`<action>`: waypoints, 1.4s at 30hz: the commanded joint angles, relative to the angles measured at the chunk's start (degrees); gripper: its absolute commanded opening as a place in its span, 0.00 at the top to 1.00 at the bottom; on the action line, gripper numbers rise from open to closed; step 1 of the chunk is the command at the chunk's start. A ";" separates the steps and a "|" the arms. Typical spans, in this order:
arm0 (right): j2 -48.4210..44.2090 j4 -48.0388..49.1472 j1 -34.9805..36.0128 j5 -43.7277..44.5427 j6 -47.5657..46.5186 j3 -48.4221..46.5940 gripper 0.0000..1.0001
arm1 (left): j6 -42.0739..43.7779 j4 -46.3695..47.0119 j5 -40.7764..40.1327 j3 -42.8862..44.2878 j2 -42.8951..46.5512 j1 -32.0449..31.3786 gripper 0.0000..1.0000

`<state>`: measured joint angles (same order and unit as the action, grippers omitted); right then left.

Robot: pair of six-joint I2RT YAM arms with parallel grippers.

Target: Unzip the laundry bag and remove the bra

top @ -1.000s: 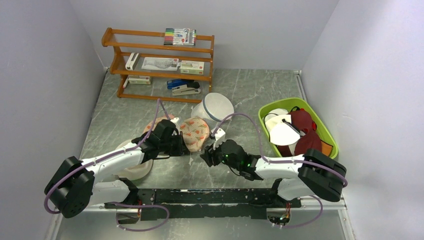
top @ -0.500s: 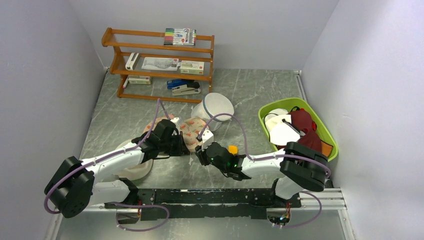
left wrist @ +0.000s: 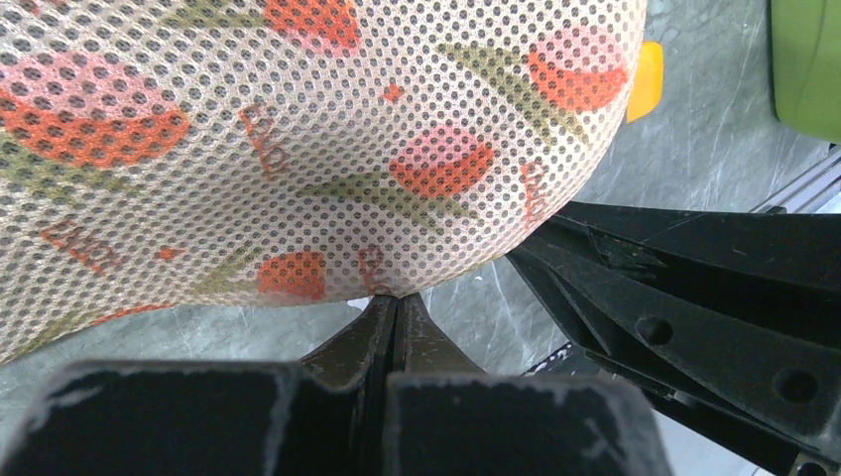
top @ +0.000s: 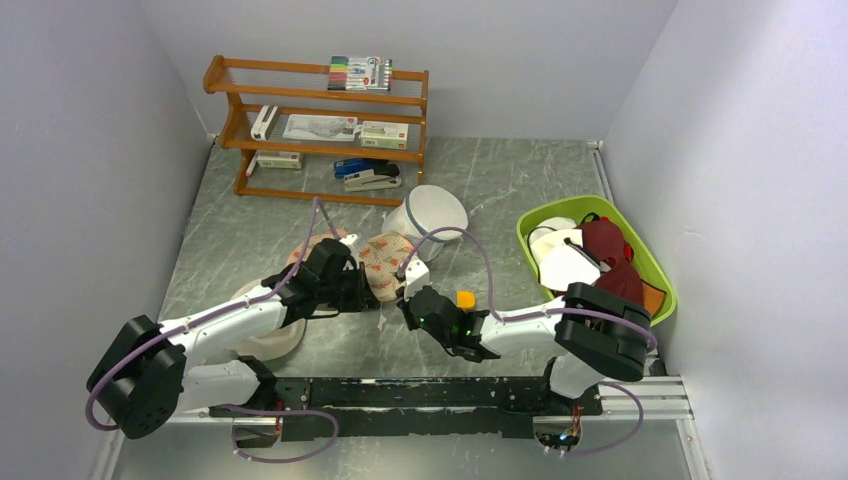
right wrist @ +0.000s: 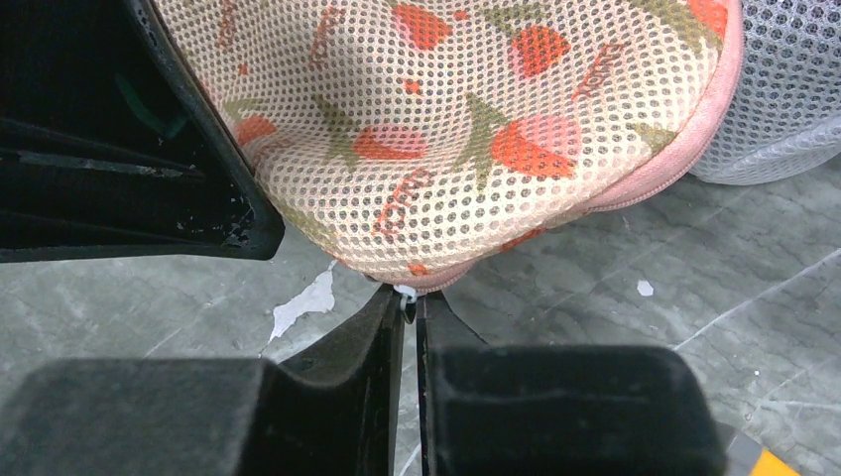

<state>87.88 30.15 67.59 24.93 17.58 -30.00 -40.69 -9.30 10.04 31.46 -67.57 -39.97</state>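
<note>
Two pinches hold the probably limp, light beige floral mesh laundry bag (top: 388, 262): left gripper (left wrist: 397, 300) clamps its eight-o'clock hem, right gripper (right wrist: 409, 297) nips the five-o'clock pale tab (right wrist: 405, 291).

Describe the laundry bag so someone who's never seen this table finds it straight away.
From the wooden shelf at the back of the table, come toward the arms, past the white mesh cylinder. The laundry bag lies just in front of it. It alone is flat beige mesh printed with orange-red and green flowers, pink-edged.
</note>
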 commanded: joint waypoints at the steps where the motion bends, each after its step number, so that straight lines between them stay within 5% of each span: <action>1: -1.70 0.68 0.09 1.92 0.51 0.44 1.00 | 0.76 -1.08 -1.50 2.21 1.66 -0.26 0.89; 7: -4.34 0.52 0.13 -3.55 2.08 2.23 1.00 | 3.24 -3.41 1.45 3.27 6.84 -0.28 0.51; 12: -6.02 1.97 0.00 -7.00 4.41 3.30 1.00 | 5.14 -4.65 2.89 4.02 11.06 -0.28 0.30; 20: -7.24 2.22 -0.03 -7.68 4.89 3.31 1.00 | -0.41 -3.09 -0.71 3.26 8.58 -0.26 0.26; 27: -6.69 2.79 -0.05 -7.80 4.21 3.45 1.00 | -16.86 -9.17 -8.89 3.77 7.50 -0.28 0.26; 34: -5.11 3.17 -0.01 -7.95 3.16 2.82 1.00 | -34.35 -7.52 -4.99 0.18 5.80 -0.28 0.22; 42: -4.21 3.22 0.10 -8.79 2.59 2.63 1.00 | -39.20 4.96 1.62 -4.01 0.46 -0.27 0.22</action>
<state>83.05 31.03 67.57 16.64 20.99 -26.92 -75.83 -12.14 7.57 28.71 -65.23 -39.97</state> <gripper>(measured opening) 0.010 0.794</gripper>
